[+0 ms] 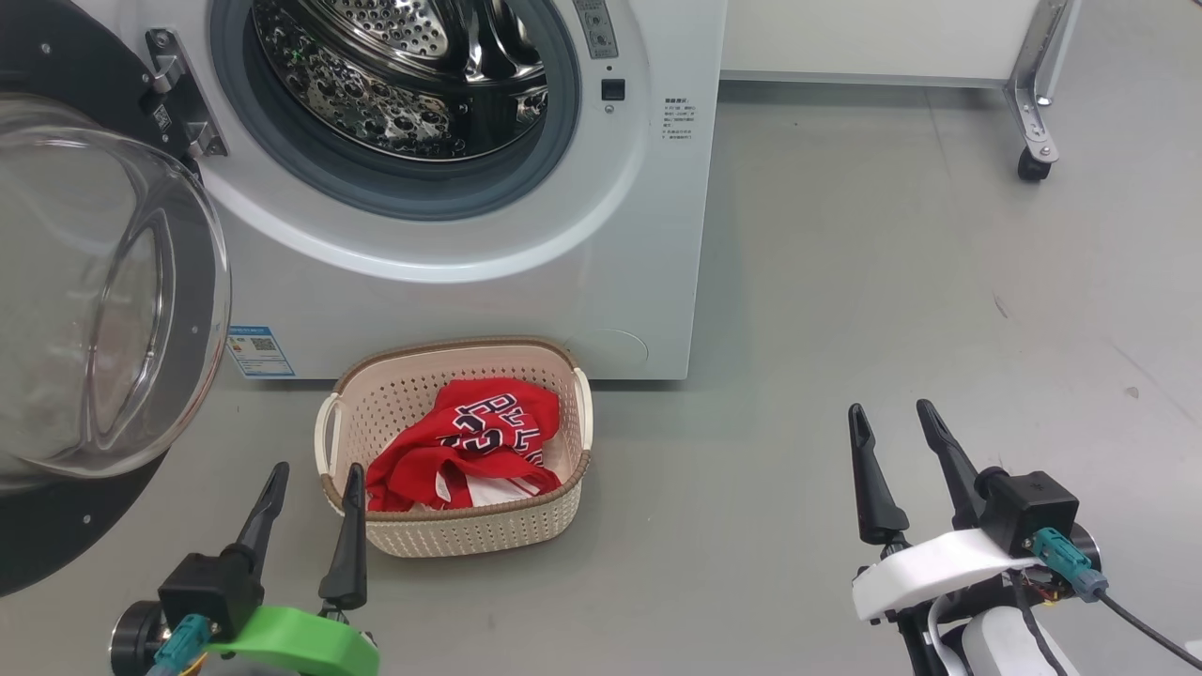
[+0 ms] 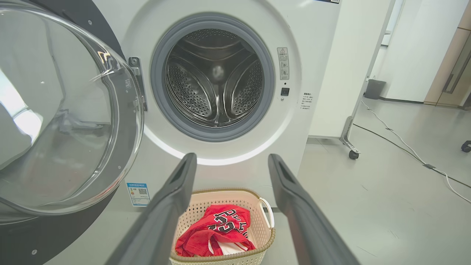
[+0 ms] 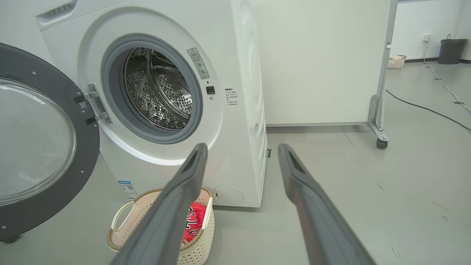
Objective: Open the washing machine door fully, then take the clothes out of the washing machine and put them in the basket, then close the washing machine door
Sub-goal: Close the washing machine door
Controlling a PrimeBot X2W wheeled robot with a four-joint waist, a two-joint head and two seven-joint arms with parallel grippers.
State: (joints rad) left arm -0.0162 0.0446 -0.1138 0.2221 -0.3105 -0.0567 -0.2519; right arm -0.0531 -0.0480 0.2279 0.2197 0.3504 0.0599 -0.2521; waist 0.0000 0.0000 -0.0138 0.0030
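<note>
The white washing machine (image 1: 601, 263) stands ahead with its steel drum (image 1: 404, 75) showing no fabric inside. Its door (image 1: 94, 300), black-rimmed with a clear glass bowl, is swung wide open to the left. On the floor in front sits the cream basket (image 1: 455, 526) holding the red clothes (image 1: 470, 441), a jersey with navy lettering on top. My left gripper (image 1: 315, 474) is open just left of the basket's near corner, nothing between its fingers. My right gripper (image 1: 892, 413) is open over bare floor well to the right. The basket (image 2: 224, 228) lies between the left fingers in the left wrist view.
A white panel on a wheeled metal foot (image 1: 1033, 141) stands behind the machine at the right. Cables (image 2: 404, 147) run across the grey floor further right, with a dark bin (image 3: 450, 49) and a small basket (image 3: 396, 62) by the far wall.
</note>
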